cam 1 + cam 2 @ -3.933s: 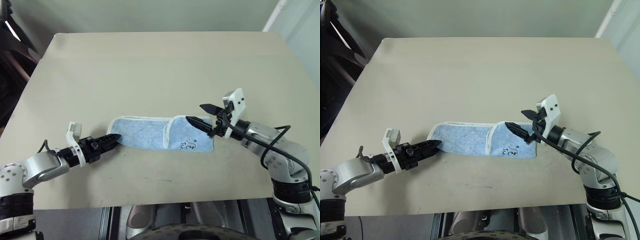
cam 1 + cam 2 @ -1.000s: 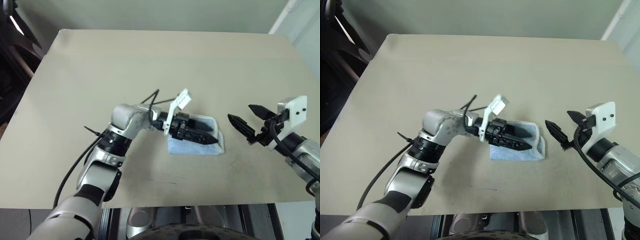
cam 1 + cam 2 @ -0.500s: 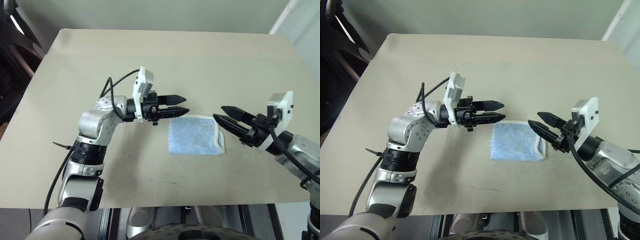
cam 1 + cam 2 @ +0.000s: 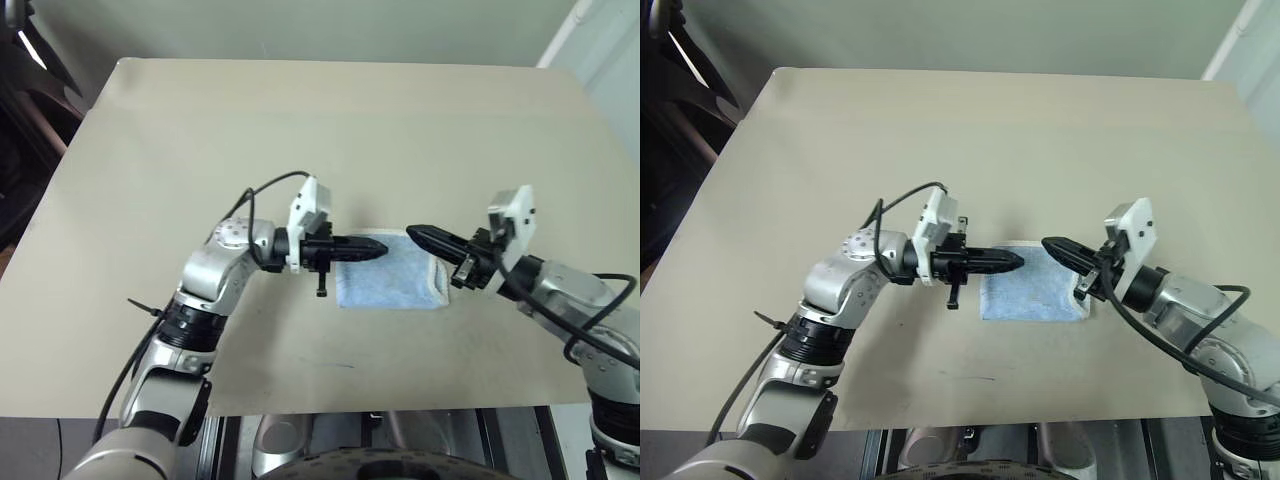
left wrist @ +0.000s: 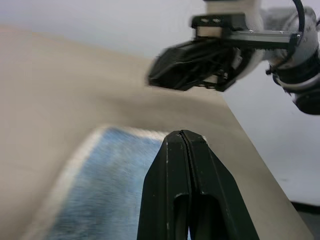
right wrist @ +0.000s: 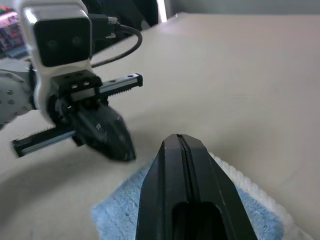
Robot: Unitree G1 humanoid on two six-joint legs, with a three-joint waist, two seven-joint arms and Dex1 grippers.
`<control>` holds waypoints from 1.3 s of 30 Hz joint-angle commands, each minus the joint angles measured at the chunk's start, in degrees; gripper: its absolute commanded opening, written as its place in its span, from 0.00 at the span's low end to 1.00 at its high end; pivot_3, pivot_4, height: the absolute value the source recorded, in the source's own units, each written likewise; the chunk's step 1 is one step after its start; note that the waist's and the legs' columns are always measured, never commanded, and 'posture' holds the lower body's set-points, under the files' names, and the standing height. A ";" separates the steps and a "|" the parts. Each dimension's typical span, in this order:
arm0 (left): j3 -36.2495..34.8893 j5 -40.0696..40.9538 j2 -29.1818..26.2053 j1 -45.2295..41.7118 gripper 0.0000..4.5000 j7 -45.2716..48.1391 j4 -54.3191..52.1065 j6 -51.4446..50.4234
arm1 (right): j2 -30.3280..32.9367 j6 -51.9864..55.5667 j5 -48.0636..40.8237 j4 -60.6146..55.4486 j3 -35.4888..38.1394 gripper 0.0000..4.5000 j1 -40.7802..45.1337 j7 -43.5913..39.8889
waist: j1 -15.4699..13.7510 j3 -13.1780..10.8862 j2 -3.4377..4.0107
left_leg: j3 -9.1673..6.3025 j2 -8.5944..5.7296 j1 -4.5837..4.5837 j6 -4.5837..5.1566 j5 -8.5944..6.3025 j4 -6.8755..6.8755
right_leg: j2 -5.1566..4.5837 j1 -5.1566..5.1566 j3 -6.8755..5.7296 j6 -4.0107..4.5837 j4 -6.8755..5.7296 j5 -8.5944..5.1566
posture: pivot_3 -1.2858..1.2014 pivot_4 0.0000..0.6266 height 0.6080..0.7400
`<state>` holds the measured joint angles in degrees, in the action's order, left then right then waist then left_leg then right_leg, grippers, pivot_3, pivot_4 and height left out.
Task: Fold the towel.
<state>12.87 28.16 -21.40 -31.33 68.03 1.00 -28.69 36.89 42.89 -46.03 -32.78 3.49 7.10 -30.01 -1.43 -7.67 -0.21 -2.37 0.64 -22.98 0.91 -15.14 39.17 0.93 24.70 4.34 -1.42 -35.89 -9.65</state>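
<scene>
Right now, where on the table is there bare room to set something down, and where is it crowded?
The table is bare from the towel to the far edge, and along the left side. The near strip below the towel is bare too. It is crowded mid-table, where the shut left gripper and shut right gripper meet above the folded towel.

Fuzzy terry cloth towel [image 4: 388, 283] on a smooth matt table [image 4: 300, 130]; glossy black plastic left claw [image 4: 377, 250].
</scene>
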 commanded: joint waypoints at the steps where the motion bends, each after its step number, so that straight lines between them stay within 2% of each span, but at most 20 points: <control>1: 1.61 -2.98 0.97 -0.53 0.01 -0.18 3.67 3.19 | -0.26 -3.72 6.58 3.73 -4.46 0.00 -0.96 -2.29 | 0.05 0.00 0.00 | 0.01 0.00 0.02 0.01 -0.01 0.00 | 0.00 -0.01 0.00 -0.03 0.00 0.06 | 0.52 0.24 0.95; 9: 8.86 -11.46 6.50 -2.22 0.01 2.16 17.62 10.66 | -2.15 -9.79 18.11 12.99 -11.43 0.00 -2.60 -4.17 | 0.01 -0.01 0.02 | 0.01 0.00 -0.02 0.03 -0.04 0.02 | -0.02 0.03 0.03 -0.27 0.04 0.34 | 0.52 0.24 0.95; 14: 9.68 -13.49 9.59 -2.65 0.01 2.16 22.70 11.06 | -0.54 -11.50 23.06 14.65 -14.16 0.00 -4.32 -6.47 | -0.12 0.08 0.15 | 0.00 0.00 0.09 0.07 -0.06 0.03 | -0.02 -0.19 0.03 -0.26 0.16 0.29 | 0.52 0.24 0.95; 19: 9.03 -14.20 10.44 -2.86 0.01 2.40 23.74 10.94 | -0.86 -11.96 24.27 14.76 -14.03 0.00 -4.73 -7.54 | -0.25 0.27 0.42 | -0.02 -0.01 0.11 0.32 -0.05 0.07 | -0.02 -0.65 0.04 -0.57 1.00 0.33 | 0.52 0.24 0.95; 39: 8.00 -15.50 11.15 -2.73 0.01 3.14 23.95 10.89 | -1.83 -11.74 25.60 14.74 -13.33 0.00 -4.92 -8.60 | -0.25 0.27 0.41 | -0.01 -0.10 0.11 0.43 -0.15 0.17 | -0.07 -0.72 0.10 -0.68 1.04 0.29 | 0.52 0.24 0.95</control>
<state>20.00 13.35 -10.82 -34.46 71.14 24.05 -17.54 35.03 29.97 -21.17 -18.79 -8.64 3.45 -37.62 -1.68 -7.40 0.21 -2.38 0.54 -22.86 1.35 -15.29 39.33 0.85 23.98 4.44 -2.11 -34.85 -9.36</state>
